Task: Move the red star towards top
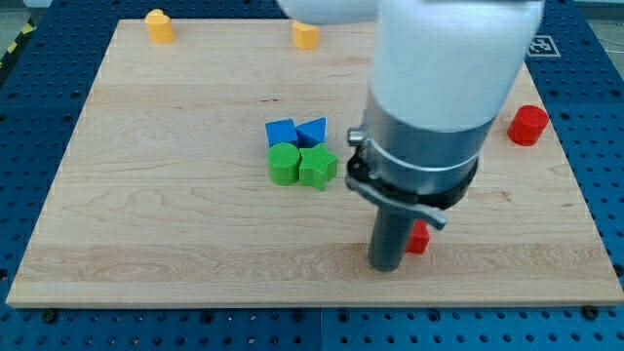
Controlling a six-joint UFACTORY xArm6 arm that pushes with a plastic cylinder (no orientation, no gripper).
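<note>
A red block, apparently the red star [419,237], lies near the board's bottom right, mostly hidden behind my rod; only a small red part shows. My tip [387,266] rests on the board just left of it and slightly below, touching or almost touching it. The large arm body hides the board above the rod.
A second red block, a cylinder [527,125], sits at the right edge. Two blue blocks [281,133] [313,131] and two green blocks [284,163] [317,166] cluster left of centre. Two yellow-orange blocks [159,25] [305,35] stand at the top. The wooden board [146,224] lies on a blue perforated table.
</note>
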